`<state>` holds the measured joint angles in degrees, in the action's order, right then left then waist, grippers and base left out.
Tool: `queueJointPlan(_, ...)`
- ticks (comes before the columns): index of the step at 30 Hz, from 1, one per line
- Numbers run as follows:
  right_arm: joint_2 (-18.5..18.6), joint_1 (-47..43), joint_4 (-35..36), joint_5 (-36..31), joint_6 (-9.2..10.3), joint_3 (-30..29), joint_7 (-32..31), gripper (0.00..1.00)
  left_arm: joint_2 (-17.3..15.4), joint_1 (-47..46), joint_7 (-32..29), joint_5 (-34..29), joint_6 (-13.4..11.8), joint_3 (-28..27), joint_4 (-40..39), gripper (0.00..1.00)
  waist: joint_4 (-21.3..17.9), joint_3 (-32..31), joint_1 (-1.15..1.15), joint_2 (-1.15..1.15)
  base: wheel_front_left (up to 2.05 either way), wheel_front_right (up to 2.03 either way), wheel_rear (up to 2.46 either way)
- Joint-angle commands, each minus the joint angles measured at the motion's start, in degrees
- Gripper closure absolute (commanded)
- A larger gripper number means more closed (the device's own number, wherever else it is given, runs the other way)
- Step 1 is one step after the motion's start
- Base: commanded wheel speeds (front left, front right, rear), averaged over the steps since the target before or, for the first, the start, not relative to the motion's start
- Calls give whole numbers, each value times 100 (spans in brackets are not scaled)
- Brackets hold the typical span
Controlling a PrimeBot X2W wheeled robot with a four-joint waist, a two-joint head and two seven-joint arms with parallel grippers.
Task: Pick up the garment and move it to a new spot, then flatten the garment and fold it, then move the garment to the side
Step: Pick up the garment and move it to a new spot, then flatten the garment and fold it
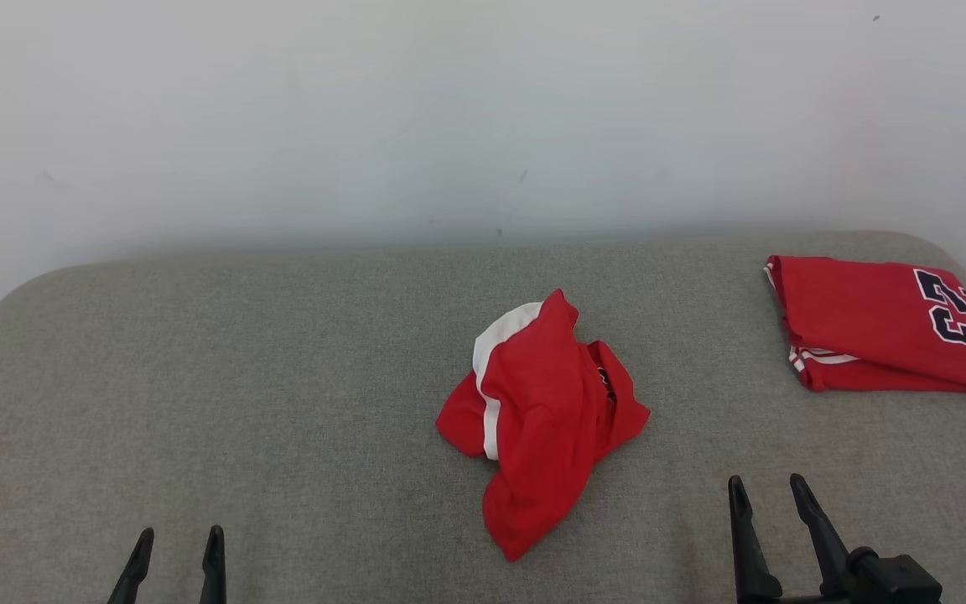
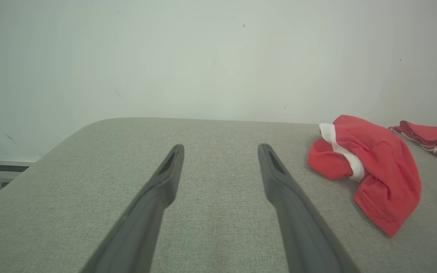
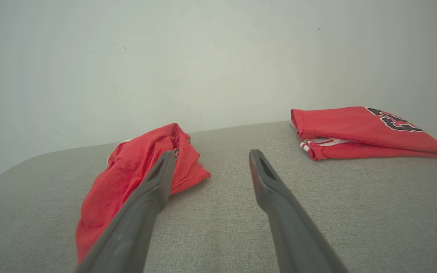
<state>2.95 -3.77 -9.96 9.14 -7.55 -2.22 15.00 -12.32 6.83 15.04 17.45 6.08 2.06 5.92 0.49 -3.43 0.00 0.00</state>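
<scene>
A crumpled red garment with a white stripe (image 1: pixel 538 413) lies in a heap at the middle of the grey padded table (image 1: pixel 282 394). It appears at the right of the left wrist view (image 2: pixel 370 170) and at the left of the right wrist view (image 3: pixel 135 178). My left gripper (image 1: pixel 179 542) stands open at the lower left, well clear of the heap, nothing between its fingers (image 2: pixel 165 178). My right gripper (image 1: pixel 768 488) stands open at the lower right, a little right of the garment, also holding nothing (image 3: pixel 211 158).
A second red garment (image 1: pixel 881 323) with a dark number lies folded flat at the table's far right, also seen in the right wrist view (image 3: pixel 359 131). A pale wall (image 1: pixel 483 117) rises right behind the table. Bare grey surface spreads over the left half.
</scene>
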Motion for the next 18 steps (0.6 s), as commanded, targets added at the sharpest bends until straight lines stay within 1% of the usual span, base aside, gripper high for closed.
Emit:
queueJointPlan(1, -15, -44, -14, -40, 15, 11, 23, 0, 32, 14, 18, -45, 31, -28, 23, 0, 0, 2, 0, 0, 0, 0, 0)
queueJointPlan(18, -9, -30, -68, -66, 15, 13, 23, 0, 166, -27, 18, -209, 132, -175, 149, 0, 8, 20, 0, 0, 0, 0, 0)
